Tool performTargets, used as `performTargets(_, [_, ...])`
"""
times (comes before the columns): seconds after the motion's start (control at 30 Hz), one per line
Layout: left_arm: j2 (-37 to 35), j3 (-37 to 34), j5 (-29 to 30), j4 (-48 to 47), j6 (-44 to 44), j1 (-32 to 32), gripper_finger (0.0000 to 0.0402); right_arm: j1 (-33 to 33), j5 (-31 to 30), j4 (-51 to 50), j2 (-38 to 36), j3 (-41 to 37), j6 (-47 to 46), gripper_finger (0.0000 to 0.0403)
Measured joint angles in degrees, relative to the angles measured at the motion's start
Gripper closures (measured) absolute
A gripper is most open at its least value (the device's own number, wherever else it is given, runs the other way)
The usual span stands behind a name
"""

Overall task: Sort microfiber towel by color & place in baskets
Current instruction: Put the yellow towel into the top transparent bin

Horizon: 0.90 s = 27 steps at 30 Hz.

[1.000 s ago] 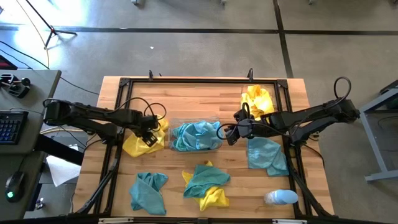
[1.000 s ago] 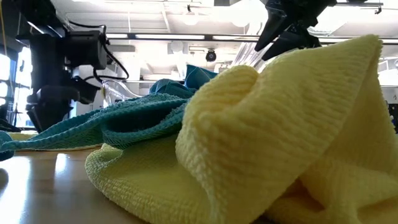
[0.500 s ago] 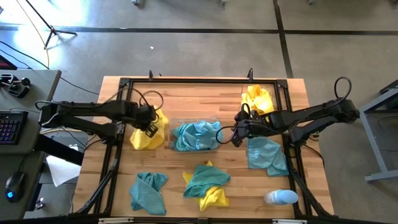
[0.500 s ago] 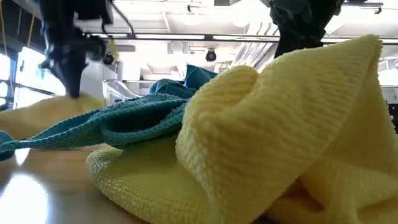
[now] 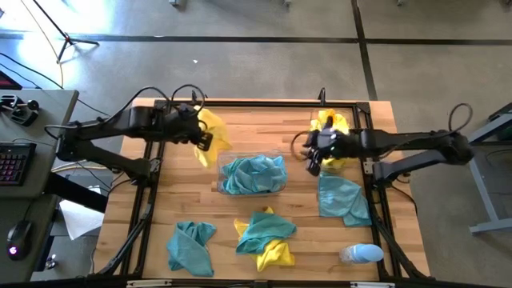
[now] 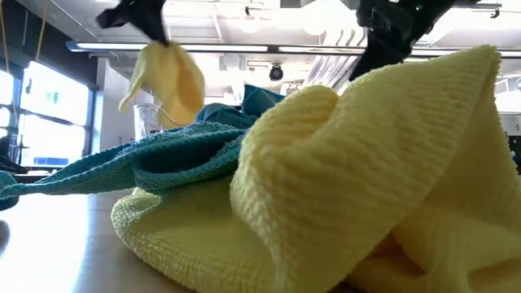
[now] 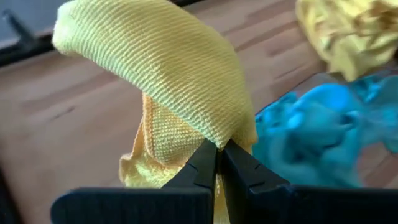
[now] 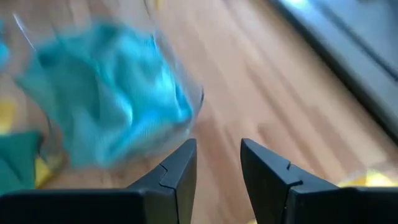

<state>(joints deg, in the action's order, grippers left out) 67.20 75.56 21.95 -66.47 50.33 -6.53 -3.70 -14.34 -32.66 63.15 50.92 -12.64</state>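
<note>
My left gripper (image 5: 202,142) is shut on a yellow microfiber towel (image 5: 211,125), held in the air left of and beyond a clear basket (image 5: 218,166) that holds teal towels (image 5: 253,174). In the low view the towel (image 6: 167,75) hangs below the gripper (image 6: 145,15). My right gripper (image 5: 314,158) hovers open and empty (image 8: 217,158) between the basket and a heap of yellow towels (image 5: 333,128) at the far right. More towels lie on the table: a teal one (image 5: 344,198), another teal one (image 5: 192,244), and a teal one over a yellow one (image 5: 264,234). My left gripper pinches a bunched fold of the yellow towel (image 7: 219,138) between its two fingertips (image 7: 204,163). The fingers slant downward, coming from the table's left. The towel hangs slack below them, lifted clear of the table.
A pale bottle (image 5: 362,254) lies near the front right corner. A black frame (image 5: 240,104) runs round the wooden tabletop (image 5: 264,132). In the low view, a yellow towel (image 6: 366,179) under a teal one (image 6: 163,159) fills the foreground.
My left gripper has shut on the yellow towel lying left of the basket, then risen and gone toward the far edge. The towel has come up off the table and hangs free. My right gripper has rolled and moved toward the far right, nearer the yellow heap.
</note>
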Motion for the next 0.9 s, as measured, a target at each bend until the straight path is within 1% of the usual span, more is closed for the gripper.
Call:
performTargets(0.13, [6.34,7.36,0.79,1.28,-2.17,1.53,0.0401,-3.28,2.47,13.0,-3.68,-3.79,4.89,0.0285])
performTargets(0.23, [12.21,13.25,0.81,1.85,-4.23,2.23,0.0401,-4.63,2.82,21.03,-3.8,-4.55,7.04,0.0285])
performTargets(0.37, [20.19,21.89,0.74,2.33,-7.33,2.63,0.0401,-5.06,4.95,27.52,-2.89,-3.61,11.84,0.0275])
performTargets(0.47, [25.62,27.87,-0.55,3.62,-10.04,2.63,0.0401,-5.06,6.6,29.89,-2.66,-1.65,15.66,0.0258])
performTargets(0.67, [35.27,39.33,-3.63,3.86,-14.0,2.63,0.0401,-4.95,8.49,30.99,-2.33,1.31,21.99,0.0208])
performTargets(0.8, [40.39,45.47,-6.03,4.02,-16.55,2.63,0.0401,-4.9,9.08,31.3,-2.33,1.85,26.07,0.0178])
performTargets(0.9, [43.13,48.86,-8.02,5.28,-18.03,2.61,0.0401,-4.9,9.28,31.54,-2.11,1.85,26.67,0.0159])
